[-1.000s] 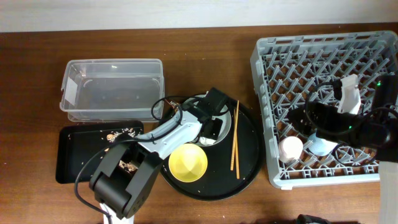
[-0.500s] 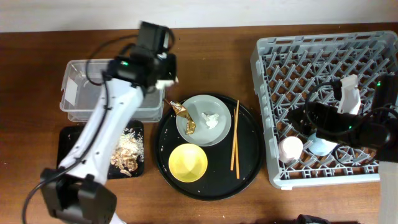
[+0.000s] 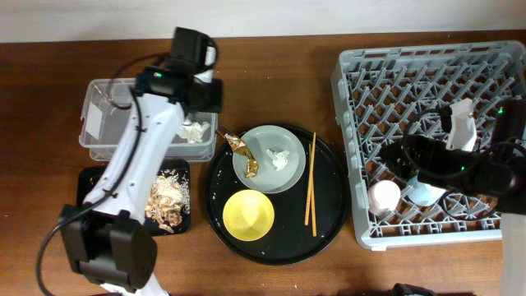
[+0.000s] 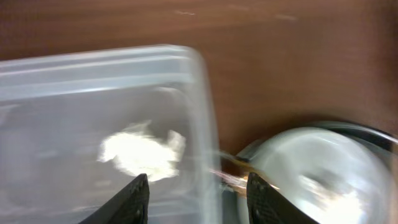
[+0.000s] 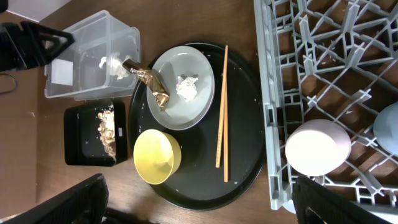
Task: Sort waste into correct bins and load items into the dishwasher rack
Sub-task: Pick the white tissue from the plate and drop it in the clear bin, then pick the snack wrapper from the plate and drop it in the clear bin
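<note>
My left gripper (image 3: 205,94) (image 4: 198,200) is open and empty above the right end of the clear tub (image 3: 107,123) (image 4: 205,106). A crumpled white tissue (image 3: 195,130) (image 4: 143,149) lies in the tub. The grey-green plate (image 3: 283,177) (image 5: 171,106) holds the gold wrapper (image 3: 244,154) (image 5: 149,81) and another tissue (image 3: 279,158). The yellow bowl (image 3: 248,215) and chopsticks (image 3: 311,189) lie on the round tray. Food scraps (image 3: 168,200) lie in the shallow black tray (image 3: 90,205). My right gripper (image 3: 415,160) (image 5: 199,208) is open above the rack (image 3: 411,74), which holds the pink cup (image 3: 384,197) and blue cup (image 3: 426,193).
The large round black tray (image 3: 329,222) sits between the bins and the rack. The tub stands just behind the shallow black tray. Bare wooden table (image 3: 271,66) runs along the back and front edges.
My left arm swung from the plate up to the clear tub, and a tissue now lies in the tub. More scraps show in the shallow black tray. The right arm has not moved.
</note>
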Robot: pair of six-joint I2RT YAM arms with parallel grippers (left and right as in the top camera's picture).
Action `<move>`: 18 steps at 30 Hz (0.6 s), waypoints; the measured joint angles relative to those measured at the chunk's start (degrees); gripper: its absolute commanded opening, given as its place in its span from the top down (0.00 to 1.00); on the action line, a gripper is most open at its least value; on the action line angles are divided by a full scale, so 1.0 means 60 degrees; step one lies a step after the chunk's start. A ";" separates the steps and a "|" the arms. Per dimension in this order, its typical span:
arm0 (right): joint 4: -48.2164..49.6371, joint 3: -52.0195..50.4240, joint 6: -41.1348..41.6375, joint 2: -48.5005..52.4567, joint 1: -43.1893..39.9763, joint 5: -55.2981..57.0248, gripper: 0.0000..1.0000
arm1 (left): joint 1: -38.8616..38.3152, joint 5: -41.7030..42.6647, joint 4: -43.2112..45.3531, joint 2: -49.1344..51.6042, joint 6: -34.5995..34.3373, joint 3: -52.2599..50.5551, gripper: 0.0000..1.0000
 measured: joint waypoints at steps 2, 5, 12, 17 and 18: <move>0.0007 0.0000 0.0004 0.0000 0.0000 -0.0004 0.06 | -0.0852 0.0484 -0.0018 0.0022 0.0000 -0.0051 0.48; 0.0000 0.0000 0.0004 0.0000 0.0000 -0.0004 0.06 | -0.2728 0.0175 0.0200 0.0481 0.0025 -0.0364 0.45; 0.0004 0.0000 0.0007 0.0000 0.0000 0.0000 0.06 | -0.3916 -0.0503 0.0659 0.3082 0.0018 -0.0761 1.00; -0.0015 0.0000 0.0007 0.0000 0.0000 -0.0004 0.06 | -0.3909 -0.0382 -0.0568 0.3268 0.0022 -0.0117 1.00; -0.0015 0.0000 0.0007 0.0000 -0.0004 0.0000 0.06 | -0.3858 -0.0448 -0.1111 0.2958 0.0025 0.0284 1.00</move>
